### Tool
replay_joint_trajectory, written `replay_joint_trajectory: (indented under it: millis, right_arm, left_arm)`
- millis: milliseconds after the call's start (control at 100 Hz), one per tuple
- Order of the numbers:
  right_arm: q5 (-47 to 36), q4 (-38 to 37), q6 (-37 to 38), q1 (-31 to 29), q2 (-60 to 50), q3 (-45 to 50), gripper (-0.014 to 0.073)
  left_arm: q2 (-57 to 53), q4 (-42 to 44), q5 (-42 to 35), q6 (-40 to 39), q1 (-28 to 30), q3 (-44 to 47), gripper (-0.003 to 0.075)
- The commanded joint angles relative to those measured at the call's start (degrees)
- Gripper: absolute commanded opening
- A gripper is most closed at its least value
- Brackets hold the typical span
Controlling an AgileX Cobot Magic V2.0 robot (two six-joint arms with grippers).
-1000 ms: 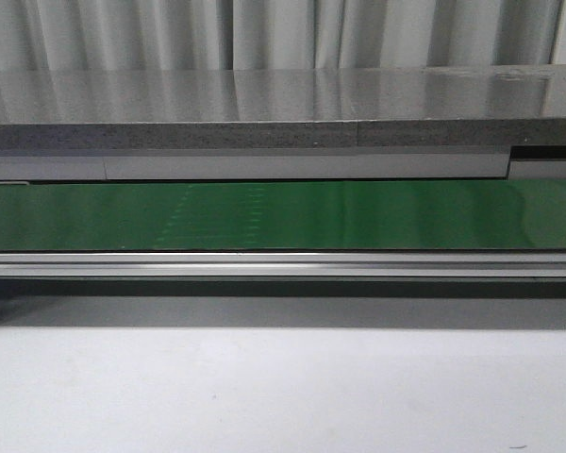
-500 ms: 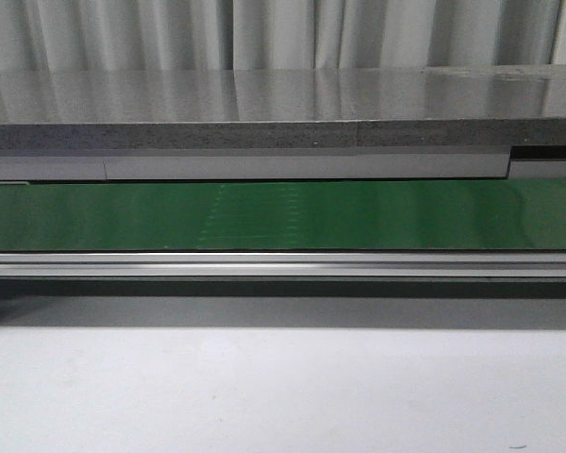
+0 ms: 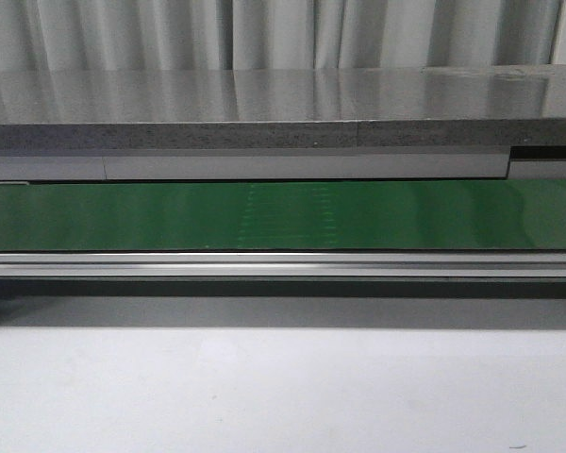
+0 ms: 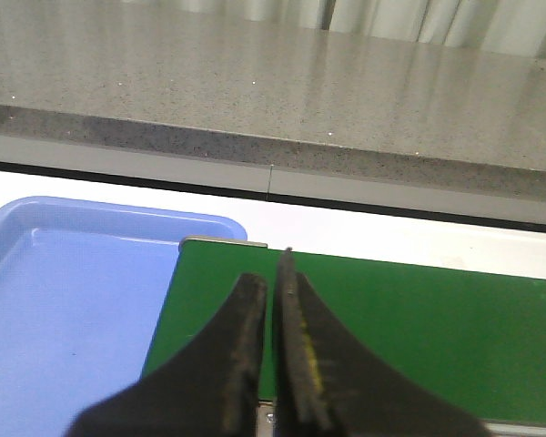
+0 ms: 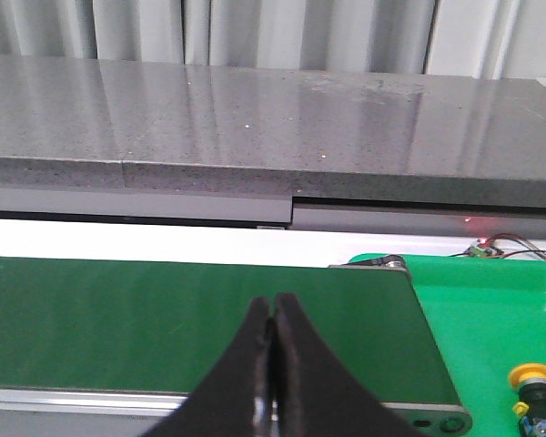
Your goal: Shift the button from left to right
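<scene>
The button (image 5: 537,390), with a yellow-orange head on a dark body, lies in the green tray (image 5: 482,319) at the conveyor's right end, seen only in the right wrist view. My right gripper (image 5: 273,309) is shut and empty above the green belt (image 5: 164,319), apart from the button. My left gripper (image 4: 271,273) is shut and empty above the belt's left end (image 4: 419,337), beside the blue tray (image 4: 73,309). Neither gripper shows in the front view, where the belt (image 3: 283,215) carries no button.
A grey stone counter (image 3: 264,109) runs behind the conveyor, with pale curtains behind it. The conveyor's metal rail (image 3: 283,264) runs along the belt's near side. A white table surface (image 3: 283,387) lies in front. Small wires (image 5: 519,246) sit past the green tray.
A faint dotted mark on the belt has shifted to the right across the three front frames. Nothing else has visibly moved.
</scene>
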State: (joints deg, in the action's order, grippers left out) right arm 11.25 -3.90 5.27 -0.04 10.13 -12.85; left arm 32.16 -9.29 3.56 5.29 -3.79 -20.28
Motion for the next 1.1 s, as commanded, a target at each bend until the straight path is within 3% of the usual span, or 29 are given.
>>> replay_joint_trajectory:
  millis: [0,380,1090]
  right_arm:
    - [-5.98,-0.84,0.28,1.5,-2.07,0.87,-0.0068]
    - [-10.33,-0.96,0.28,4.34,-11.59,14.54,-0.0068]
    - [-10.18,-0.96,0.28,4.34,-11.58,14.52,-0.0068]
  left_arm:
    - [0.31,-0.47,-4.68,-0.23,0.05,-1.64,0.0005]
    - [0.31,-0.47,-4.68,-0.23,0.05,-1.64,0.0005]
    - [0.31,-0.47,-4.68,-0.23,0.05,-1.64,0.0005]
